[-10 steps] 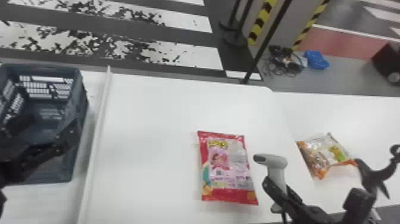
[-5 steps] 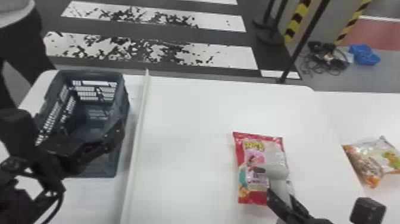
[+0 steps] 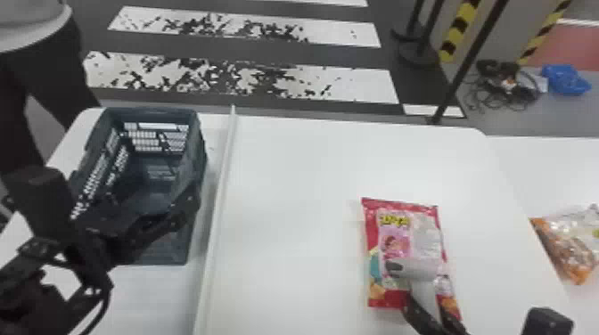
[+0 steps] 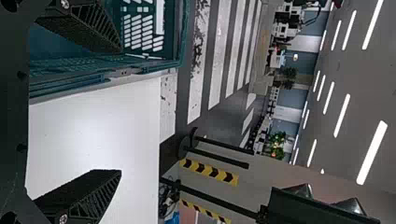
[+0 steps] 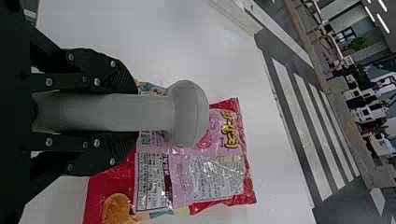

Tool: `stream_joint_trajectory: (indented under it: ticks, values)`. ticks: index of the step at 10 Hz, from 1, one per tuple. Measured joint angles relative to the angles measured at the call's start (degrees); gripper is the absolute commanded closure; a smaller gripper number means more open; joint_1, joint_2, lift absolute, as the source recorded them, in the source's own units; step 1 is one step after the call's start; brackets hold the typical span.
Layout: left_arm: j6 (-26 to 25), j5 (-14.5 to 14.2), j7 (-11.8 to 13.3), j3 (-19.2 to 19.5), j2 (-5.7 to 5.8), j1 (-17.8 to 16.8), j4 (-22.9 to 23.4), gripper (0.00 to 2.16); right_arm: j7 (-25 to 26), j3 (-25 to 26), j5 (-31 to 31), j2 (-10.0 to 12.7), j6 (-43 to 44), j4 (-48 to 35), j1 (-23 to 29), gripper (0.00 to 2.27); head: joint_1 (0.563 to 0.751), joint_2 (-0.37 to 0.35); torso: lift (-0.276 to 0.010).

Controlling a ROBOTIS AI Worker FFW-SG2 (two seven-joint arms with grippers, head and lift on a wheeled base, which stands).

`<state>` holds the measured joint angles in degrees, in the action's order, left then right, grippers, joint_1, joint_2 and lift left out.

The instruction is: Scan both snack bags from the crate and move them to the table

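The red snack bag (image 3: pixel 401 231) is laid flat on the table (image 3: pixel 294 178), its long axis run away from the robot. Over its near half a scanner (image 5: pixel 112 112) is grasped by the right gripper (image 5: pixel 137 112), the nearer one; whether the bag is touched is hard to tell. For scanning, only a slight shift should be needed. Leftward of the bag, open tabletop is bounded by a white strip (image 3: pixel 218 200), then the crate (image 3: pixel 153 109), where the left gripper (image 4: pixel 120 109) is held spread and unloaded. Rightward lies the orange snack bag (image 3: pixel 568 249).
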<state>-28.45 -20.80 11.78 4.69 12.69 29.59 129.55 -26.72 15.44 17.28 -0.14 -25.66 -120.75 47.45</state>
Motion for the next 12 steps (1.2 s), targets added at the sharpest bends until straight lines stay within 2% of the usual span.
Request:
stream_joint_trajectory:
  ticks: [3,5,6,8,10,12]
  values:
    - [-0.12,0.06,-0.02,0.32,-0.27,0.63,1.09,0.07,-0.59,1.38,1.92,-0.26,0.68,-1.2,0.11,2.25,0.695,-0.088,-0.087]
    - [-0.21,0.14,-0.14,0.32,-0.33,1.11,1.72,0.07,-1.13,6.89,6.0,-0.66,-4.26,-5.91,-0.69,2.25,0.695,-0.128,-0.087]
    - [-0.23,0.16,-0.2,0.32,-0.37,1.47,2.22,0.07,-1.36,9.86,6.79,-1.21,-7.39,-6.65,-3.4,2.25,0.695,-0.161,-0.087]
    - [-0.28,0.39,-0.31,0.46,-0.4,2.72,3.34,0.07,-1.77,14.04,6.5,-3.92,-9.96,-3.66,-10.55,2.25,0.695,-0.228,-0.087]
    - [-0.81,0.73,-0.35,0.23,-0.47,3.13,3.69,0.07,-2.92,16.36,5.28,-7.59,-10.26,3.7,-16.68,2.25,0.695,-0.278,-0.087]
    - [-1.06,1.1,-0.35,-0.08,-0.48,3.02,3.99,0.07,-3.76,16.91,3.91,-11.39,-9.16,11.44,-19.99,2.25,0.695,-0.335,-0.087]
